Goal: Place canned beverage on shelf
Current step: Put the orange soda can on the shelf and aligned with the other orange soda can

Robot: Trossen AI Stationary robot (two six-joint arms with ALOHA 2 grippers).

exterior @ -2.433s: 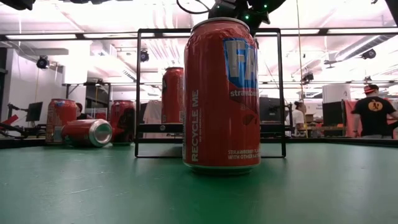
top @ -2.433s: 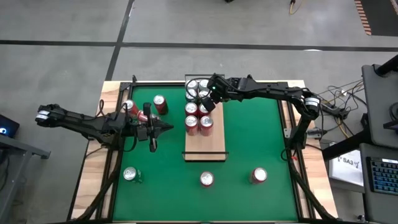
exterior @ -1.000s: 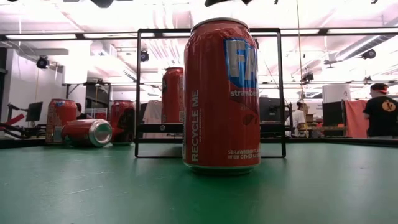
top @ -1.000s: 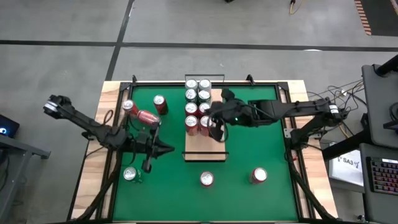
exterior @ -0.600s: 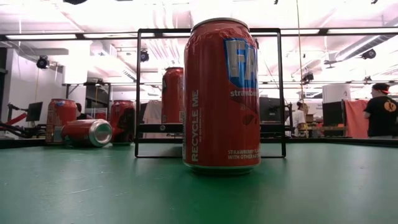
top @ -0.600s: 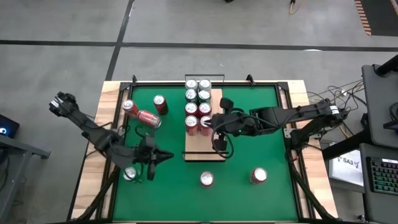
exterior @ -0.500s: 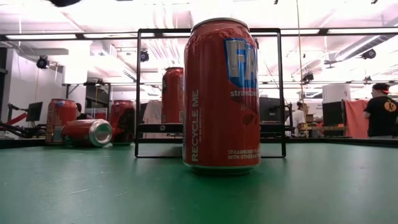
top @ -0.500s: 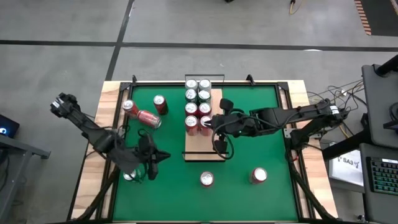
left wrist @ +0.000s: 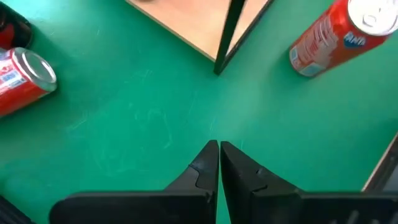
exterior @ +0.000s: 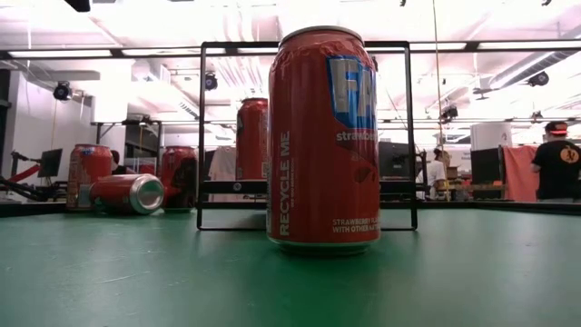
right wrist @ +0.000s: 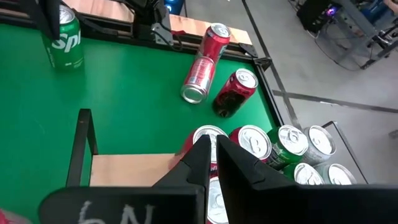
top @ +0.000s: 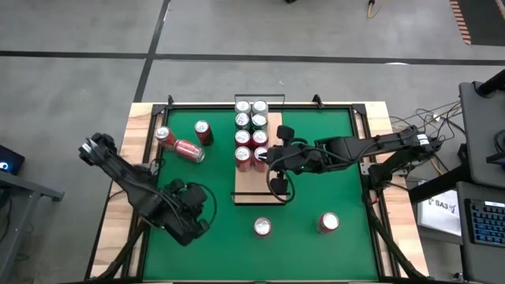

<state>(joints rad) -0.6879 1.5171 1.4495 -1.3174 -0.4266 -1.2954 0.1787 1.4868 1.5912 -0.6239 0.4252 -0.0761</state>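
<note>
The shelf [top: 260,185] is a pale board with black end rails, lying on the green mat. Several cans [top: 251,134] stand upright on its far half. My right gripper [top: 270,163] hovers shut above the nearest of them [right wrist: 208,134], touching nothing. My left gripper [left wrist: 217,149] is shut and points down over bare mat, left of the shelf's near corner [left wrist: 219,68]. A red can [left wrist: 336,37] stands upright near that corner. In the low view this red can [exterior: 322,136] stands in front of the shelf's rail [exterior: 201,136].
Two upright cans [top: 163,136] [top: 203,132] and one lying on its side [top: 185,150] sit at the far left of the mat. Another red can [top: 327,222] stands near right. A green can [right wrist: 62,31] stands near left, under my left arm.
My left gripper has swung toward the table's near edge and tipped from nearly level to pointing down at the mat, staying shut; its arm now covers the green can in the high view. My right gripper has risen and moved well toward the near edge over the shelf.
</note>
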